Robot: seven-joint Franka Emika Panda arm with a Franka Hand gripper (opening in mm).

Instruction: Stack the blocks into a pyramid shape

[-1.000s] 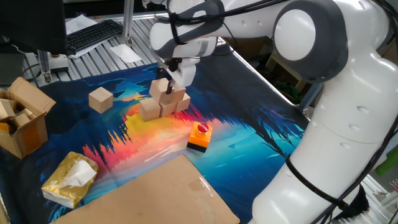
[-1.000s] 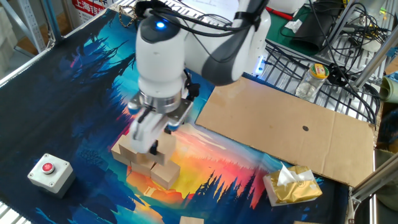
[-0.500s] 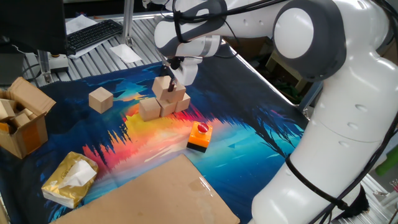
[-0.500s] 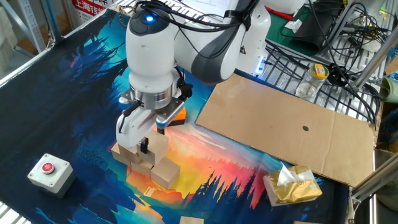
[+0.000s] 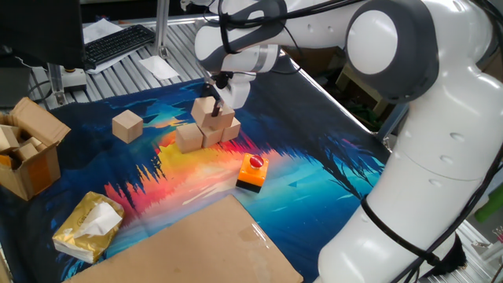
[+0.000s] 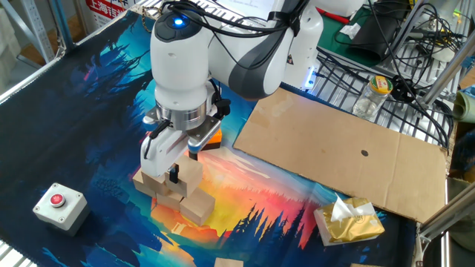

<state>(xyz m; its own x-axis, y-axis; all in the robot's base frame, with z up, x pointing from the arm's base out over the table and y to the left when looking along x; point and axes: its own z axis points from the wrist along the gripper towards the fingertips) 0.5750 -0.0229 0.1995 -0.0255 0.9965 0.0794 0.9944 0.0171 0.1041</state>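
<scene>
The tool (image 5: 216, 109) is closed on the top block (image 5: 206, 110) of the stack (image 6: 174, 191) at frame centre-left; a lone block (image 5: 127, 125) lies well apart, further left.

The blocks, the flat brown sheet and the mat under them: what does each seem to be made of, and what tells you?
The blocks: apparently unpainted wood, pale tan, matte, crisp edges. The flat sheet: probably cardboard, dull uniform brown, thin, with a small hole. The mat: looks like printed fabric or soft rubber, with a colourful forest picture and slight sheen; which one is unclear.
</scene>
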